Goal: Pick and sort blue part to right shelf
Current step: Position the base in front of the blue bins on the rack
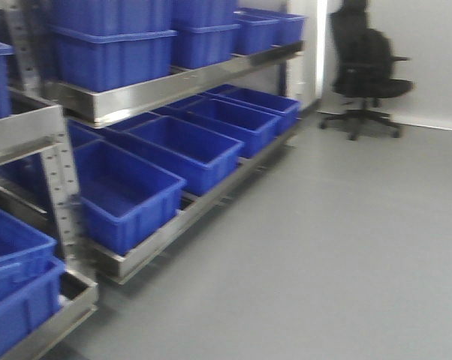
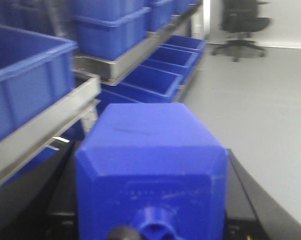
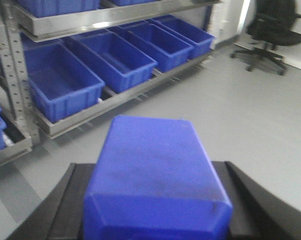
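Observation:
My left gripper (image 2: pixel 150 150) is shut on a blue part (image 2: pixel 149 175), a boxy block with bevelled edges and a round boss on its near face. Black fingers (image 2: pixel 240 195) show on both sides of it. My right gripper (image 3: pixel 150 165) is shut on a second blue part (image 3: pixel 155 175), a smooth rectangular block, with black fingers (image 3: pixel 68 200) flanking it. Both parts are held in the air facing the metal shelf rack (image 1: pixel 166 90). Neither gripper shows in the front view.
The rack on the left holds rows of open blue bins (image 1: pixel 121 195) on its lower and upper levels (image 3: pixel 125 55). A rack upright (image 1: pixel 61 195) stands near. A black office chair (image 1: pixel 365 67) stands at the back right on the grey floor (image 1: pixel 346 247).

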